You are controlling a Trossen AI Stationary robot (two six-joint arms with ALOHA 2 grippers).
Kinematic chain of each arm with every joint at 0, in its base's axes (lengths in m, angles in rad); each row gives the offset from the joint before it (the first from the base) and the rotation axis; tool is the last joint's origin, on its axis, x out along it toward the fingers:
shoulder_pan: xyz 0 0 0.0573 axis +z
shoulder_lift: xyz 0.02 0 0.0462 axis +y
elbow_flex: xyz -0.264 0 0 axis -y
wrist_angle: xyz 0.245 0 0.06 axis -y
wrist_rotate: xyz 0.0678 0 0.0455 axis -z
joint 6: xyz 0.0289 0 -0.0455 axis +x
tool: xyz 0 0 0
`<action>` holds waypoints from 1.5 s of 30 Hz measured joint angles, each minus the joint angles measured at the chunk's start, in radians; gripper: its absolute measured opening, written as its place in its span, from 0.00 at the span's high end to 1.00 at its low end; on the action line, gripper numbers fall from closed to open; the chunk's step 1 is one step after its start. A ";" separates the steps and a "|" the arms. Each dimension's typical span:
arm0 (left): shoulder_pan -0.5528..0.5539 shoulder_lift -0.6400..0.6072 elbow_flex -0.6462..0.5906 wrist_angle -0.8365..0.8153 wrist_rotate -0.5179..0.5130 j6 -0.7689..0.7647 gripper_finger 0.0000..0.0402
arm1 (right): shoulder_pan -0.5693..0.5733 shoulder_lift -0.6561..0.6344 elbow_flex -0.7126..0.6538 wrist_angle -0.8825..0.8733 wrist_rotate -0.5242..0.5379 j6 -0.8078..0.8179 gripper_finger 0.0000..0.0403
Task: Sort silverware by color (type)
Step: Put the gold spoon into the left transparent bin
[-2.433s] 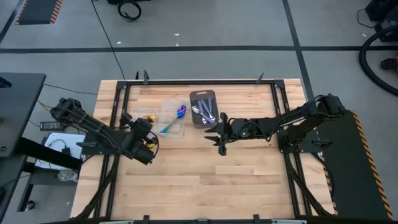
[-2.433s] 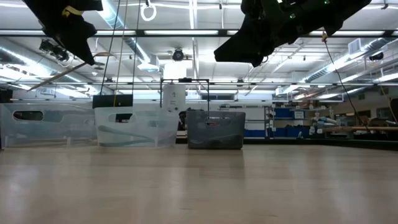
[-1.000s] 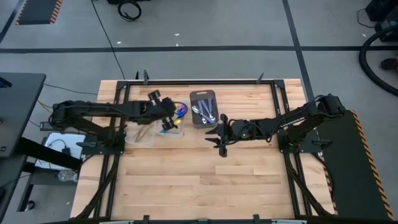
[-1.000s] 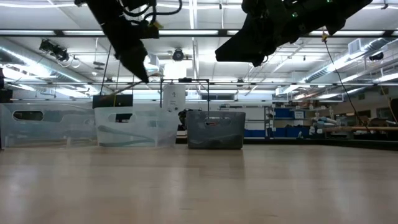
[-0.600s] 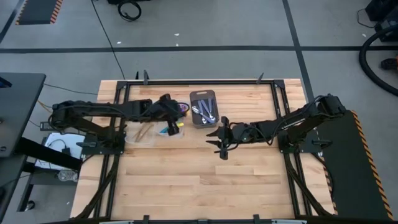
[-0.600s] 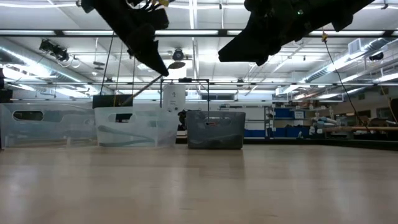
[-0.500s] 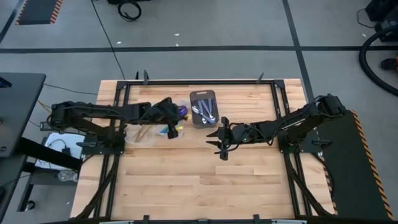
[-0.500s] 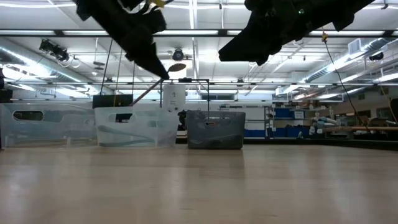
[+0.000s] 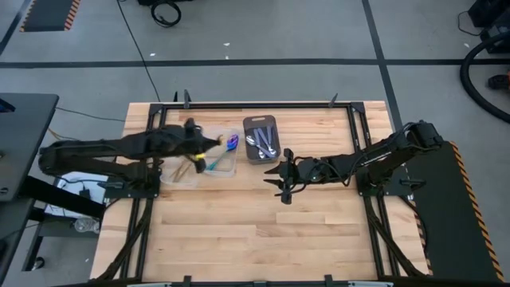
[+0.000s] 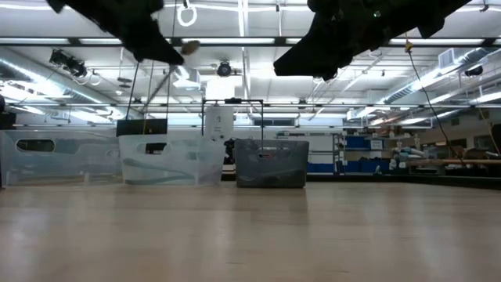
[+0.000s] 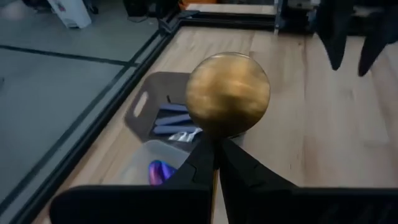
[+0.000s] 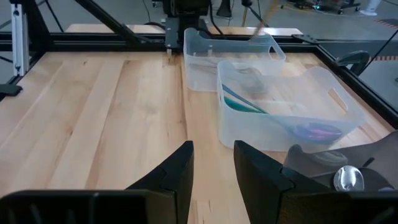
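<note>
My left gripper (image 9: 202, 153) hovers high over the clear containers, shut on a gold spoon whose round bowl (image 11: 228, 93) stands just past the fingertips; the low view shows the bowl (image 10: 190, 47) well above the table. Rainbow spoons (image 9: 225, 150) lie in the right clear container (image 12: 323, 93). Silver spoons (image 9: 263, 143) lie in the dark gray tray (image 9: 260, 122). My right gripper (image 9: 283, 178) hangs open above the bare table, just near of the tray, touching nothing; its fingers frame the right wrist view (image 12: 213, 168). My left gripper pinches the gold spoon between its two shut fingers at the neck just behind the bowl (image 11: 215, 142). The bowl sticks out past the fingertips (image 11: 202, 158); the handle shows below them. The spoon is lifted clear of the table and containers.
A second clear container (image 9: 178, 166) stands left of the one with rainbow spoons, holding gold pieces. The black frame rail (image 9: 255, 104) runs along the table's far edge. Bare wood (image 9: 255, 231) fills the near half of the table.
My left gripper has moved toward the table's middle and risen, carrying the gold spoon; in the low view the bowl stands higher and farther right than before.
</note>
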 joint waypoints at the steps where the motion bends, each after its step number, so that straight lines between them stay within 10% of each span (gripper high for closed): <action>1: 0.003 -0.024 -0.001 -0.030 -0.007 -0.011 0.96 | 0.000 0.000 0.000 0.001 0.000 0.000 0.69; 16: 0.027 -0.143 -0.076 -0.548 -0.003 -0.469 0.95 | -0.001 0.000 -0.001 0.009 0.000 -0.001 0.69; 45: 0.056 0.050 -0.174 -0.562 -0.129 -0.708 0.86 | -0.008 0.000 -0.001 0.031 0.000 -0.028 0.69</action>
